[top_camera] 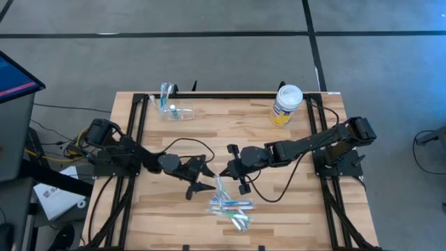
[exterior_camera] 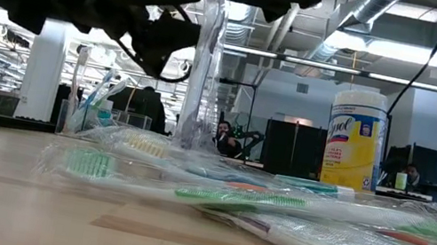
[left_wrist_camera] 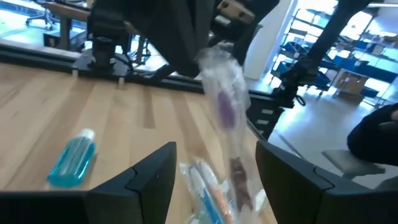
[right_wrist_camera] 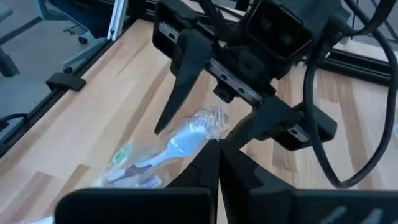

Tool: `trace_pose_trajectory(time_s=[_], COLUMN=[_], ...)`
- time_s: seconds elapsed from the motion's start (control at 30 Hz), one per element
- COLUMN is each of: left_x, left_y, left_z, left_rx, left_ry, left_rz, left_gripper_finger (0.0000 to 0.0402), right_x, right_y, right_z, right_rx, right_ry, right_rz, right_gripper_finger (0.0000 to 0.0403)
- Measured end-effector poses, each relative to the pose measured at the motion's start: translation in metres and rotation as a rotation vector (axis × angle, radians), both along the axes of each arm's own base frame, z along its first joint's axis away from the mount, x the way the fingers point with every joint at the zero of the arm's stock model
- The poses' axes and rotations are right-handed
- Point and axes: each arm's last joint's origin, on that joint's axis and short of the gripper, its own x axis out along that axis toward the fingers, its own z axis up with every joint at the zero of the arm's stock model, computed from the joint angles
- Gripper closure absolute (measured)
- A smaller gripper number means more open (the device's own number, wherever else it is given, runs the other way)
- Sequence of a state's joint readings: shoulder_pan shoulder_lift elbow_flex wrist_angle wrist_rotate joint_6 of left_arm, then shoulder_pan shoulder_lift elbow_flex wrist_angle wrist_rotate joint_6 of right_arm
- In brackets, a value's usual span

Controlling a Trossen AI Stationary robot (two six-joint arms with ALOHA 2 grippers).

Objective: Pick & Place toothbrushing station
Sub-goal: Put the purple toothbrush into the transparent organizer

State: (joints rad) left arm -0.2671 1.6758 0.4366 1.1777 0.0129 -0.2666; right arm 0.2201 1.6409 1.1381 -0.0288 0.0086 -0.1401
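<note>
Two grippers meet mid-tabletop (top_camera: 293, 150): my right gripper (top_camera: 224, 172), pressed together, pinches a wrapped toothbrush (right_wrist_camera: 186, 138) upright; my left gripper (top_camera: 203, 178) hangs spread wide beside it, touching nothing.

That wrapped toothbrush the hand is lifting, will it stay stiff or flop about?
The wrapped toothbrush probably stays stiff: it stands upright from the right hand. Its crinkly clear wrapper looks slippery, so it might slide. It seems light.

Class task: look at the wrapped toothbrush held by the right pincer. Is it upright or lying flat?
Upright. The right pincer is shut on the wrapped toothbrush, which stands on end in the low view above the toothbrush pile.
</note>
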Motion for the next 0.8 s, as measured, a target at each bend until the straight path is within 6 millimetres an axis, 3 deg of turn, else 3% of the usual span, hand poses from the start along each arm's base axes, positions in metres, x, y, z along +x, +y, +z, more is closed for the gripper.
trace_pose_trajectory(time_s=[0.57,0.8], left_x=[0.001,0.001], left_y=[0.0,0.003], left_z=[0.004,0.005], left_rx=[-0.012,-0.012], left_ry=[-0.036,-0.046], left_rz=[0.024,0.06], left_gripper_finger=[0.0189,0.0227], right_x=[0.005,0.007], right_y=[-0.01,-0.016], right_z=[0.005,0.006], right_rx=[-0.013,-0.018], right_ry=[-0.068,-0.076], right_rz=[-0.014,-0.03], right_gripper_finger=[0.0403,0.0403])
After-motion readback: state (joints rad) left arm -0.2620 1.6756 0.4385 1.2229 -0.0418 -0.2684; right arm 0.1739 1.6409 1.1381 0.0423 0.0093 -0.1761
